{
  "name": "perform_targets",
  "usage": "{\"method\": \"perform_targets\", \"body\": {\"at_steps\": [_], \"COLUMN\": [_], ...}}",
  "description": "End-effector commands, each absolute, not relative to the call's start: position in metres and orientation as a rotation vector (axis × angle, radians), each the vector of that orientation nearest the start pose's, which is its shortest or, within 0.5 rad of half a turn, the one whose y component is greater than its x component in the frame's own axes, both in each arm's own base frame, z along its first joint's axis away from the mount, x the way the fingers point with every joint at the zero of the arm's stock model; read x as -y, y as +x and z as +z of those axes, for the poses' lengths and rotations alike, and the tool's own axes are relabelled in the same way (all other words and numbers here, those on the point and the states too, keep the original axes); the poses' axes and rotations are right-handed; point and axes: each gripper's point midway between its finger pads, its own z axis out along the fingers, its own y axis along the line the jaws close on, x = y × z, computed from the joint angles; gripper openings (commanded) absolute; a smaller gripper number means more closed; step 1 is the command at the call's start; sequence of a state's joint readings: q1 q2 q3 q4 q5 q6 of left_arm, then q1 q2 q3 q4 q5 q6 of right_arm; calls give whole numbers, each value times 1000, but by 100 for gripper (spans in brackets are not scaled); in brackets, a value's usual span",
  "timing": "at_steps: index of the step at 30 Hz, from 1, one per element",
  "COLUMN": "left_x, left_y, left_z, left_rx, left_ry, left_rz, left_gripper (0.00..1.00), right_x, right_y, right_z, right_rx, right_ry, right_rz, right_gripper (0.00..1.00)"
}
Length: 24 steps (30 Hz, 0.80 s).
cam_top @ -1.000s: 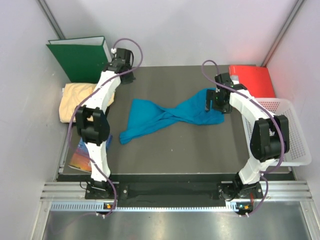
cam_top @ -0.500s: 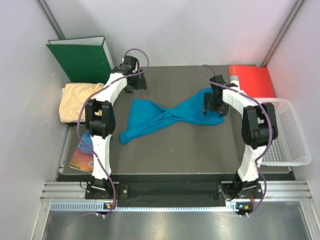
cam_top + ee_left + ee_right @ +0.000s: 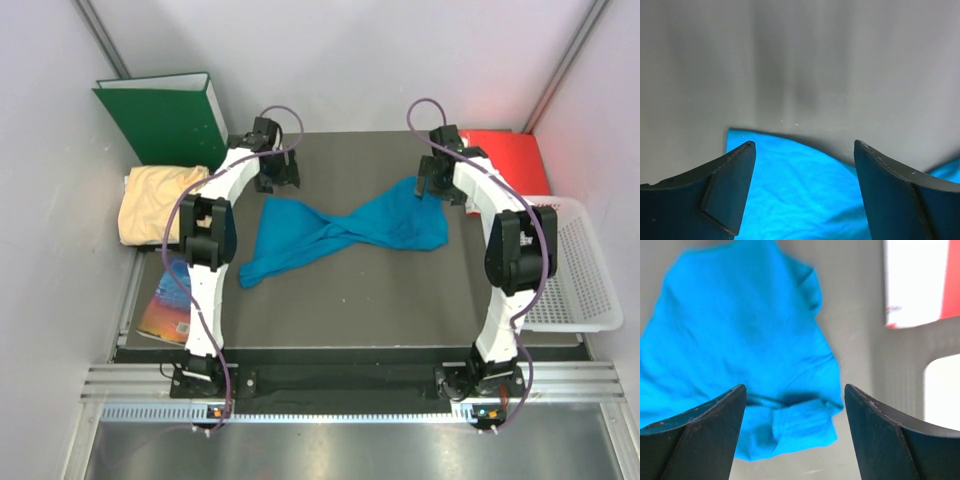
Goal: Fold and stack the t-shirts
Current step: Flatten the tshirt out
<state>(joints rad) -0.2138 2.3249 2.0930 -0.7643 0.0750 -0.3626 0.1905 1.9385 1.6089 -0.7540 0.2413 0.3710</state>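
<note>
The teal-blue t-shirt [image 3: 340, 230] lies spread across the dark mat, twisted at its middle. In the left wrist view its back left corner [image 3: 790, 190] shows below and between my fingers. My left gripper [image 3: 280, 180] [image 3: 802, 150] hovers open above that corner with nothing in it. My right gripper [image 3: 432, 185] [image 3: 795, 390] is open and empty above the shirt's right end [image 3: 740, 330]. The pale yellow-orange t-shirt [image 3: 155, 200] sits bunched at the left, on the mat's edge, apart from both grippers.
A green binder [image 3: 165, 115] stands at the back left. A red folder [image 3: 510, 160] lies at the back right, with a white basket [image 3: 580, 270] in front of it. A colourful booklet [image 3: 165, 305] lies by the left arm.
My left gripper has swung right, from the back left of the mat to the teal shirt's back left corner, and stands open. My right gripper has drawn back off the shirt's right end.
</note>
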Motion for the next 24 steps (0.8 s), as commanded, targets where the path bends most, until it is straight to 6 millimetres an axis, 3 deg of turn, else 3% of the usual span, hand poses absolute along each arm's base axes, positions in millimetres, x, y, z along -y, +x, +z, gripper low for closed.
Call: {"method": "perform_targets", "body": {"at_steps": [1, 3, 9, 16, 24], "left_x": [144, 134, 103, 83, 79], "left_y": [530, 524, 523, 515, 503], "left_z": [66, 61, 75, 85, 53], "left_rx": [-2646, -2663, -2605, -2578, -2635], "left_ry": [-133, -155, -237, -279, -297], "left_rz": [-313, -237, -78, -43, -85], "left_gripper": [81, 81, 89, 89, 85], "right_x": [-31, -21, -15, -15, -19], "right_y": [465, 468, 470, 465, 467], "right_z": [128, 130, 132, 123, 119], "right_rx": [-2497, -2488, -2480, -2499, -2508], "right_ry": [372, 401, 426, 427, 421], "right_rz": [-176, -182, -161, -151, -121], "right_gripper": [79, 79, 79, 80, 79]}}
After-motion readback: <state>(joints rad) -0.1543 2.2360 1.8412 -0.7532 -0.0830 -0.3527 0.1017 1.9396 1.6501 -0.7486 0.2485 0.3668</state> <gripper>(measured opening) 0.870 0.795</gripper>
